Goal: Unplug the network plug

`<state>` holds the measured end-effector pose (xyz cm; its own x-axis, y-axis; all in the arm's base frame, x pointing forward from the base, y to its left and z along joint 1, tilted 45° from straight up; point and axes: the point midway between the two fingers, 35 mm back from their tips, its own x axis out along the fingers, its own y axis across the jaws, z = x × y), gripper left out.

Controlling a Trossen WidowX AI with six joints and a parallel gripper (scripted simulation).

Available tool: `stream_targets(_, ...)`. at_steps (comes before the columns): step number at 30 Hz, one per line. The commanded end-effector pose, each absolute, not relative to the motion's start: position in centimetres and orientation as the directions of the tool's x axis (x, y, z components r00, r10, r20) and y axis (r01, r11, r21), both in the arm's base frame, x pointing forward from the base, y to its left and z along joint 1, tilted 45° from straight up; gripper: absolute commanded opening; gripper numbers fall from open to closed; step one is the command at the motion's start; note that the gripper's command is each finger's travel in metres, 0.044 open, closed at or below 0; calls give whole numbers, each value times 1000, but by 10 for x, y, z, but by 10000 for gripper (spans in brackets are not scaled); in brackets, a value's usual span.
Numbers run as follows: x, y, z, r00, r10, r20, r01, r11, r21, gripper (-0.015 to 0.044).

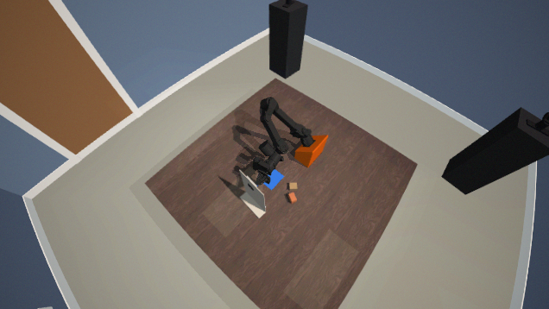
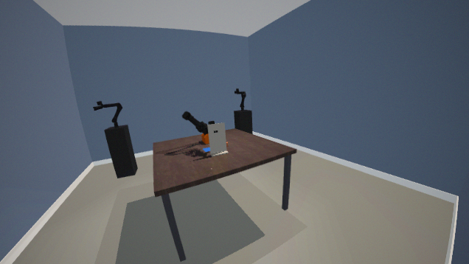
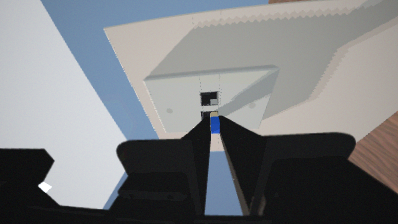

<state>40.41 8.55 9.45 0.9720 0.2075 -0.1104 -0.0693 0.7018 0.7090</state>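
Note:
The upright panel (image 1: 255,192) (image 2: 217,141) (image 3: 130,45) stands on the table and carries a pale face plate (image 3: 175,100) with two dark openings, one above the other. The blue plug (image 3: 215,125) is at the lower opening, with a small yellowish part at its panel end. How deep it sits and the state of its tab cannot be told. My gripper (image 1: 261,179) (image 3: 214,120) is shut on the plug, with one narrow fingertip on either side. The marked blue square (image 1: 274,180) (image 2: 206,150) lies on the table beside the panel, on my arm's side.
A tan block (image 1: 293,186) and a salmon block (image 1: 292,198) lie beyond the blue square. An orange wedge-shaped object (image 1: 318,149) (image 2: 205,139) stands by my arm. The panel's flat white foot (image 1: 260,213) rests on the table (image 1: 345,194) (image 2: 177,173).

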Motion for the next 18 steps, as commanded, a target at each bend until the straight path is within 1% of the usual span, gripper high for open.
stream_targets(1, 404, 86, 94, 972, 208, -111, -70, 705, 706, 3)
stream_targets(18, 397, 86, 94, 972, 208, -111, -70, 705, 706, 0)
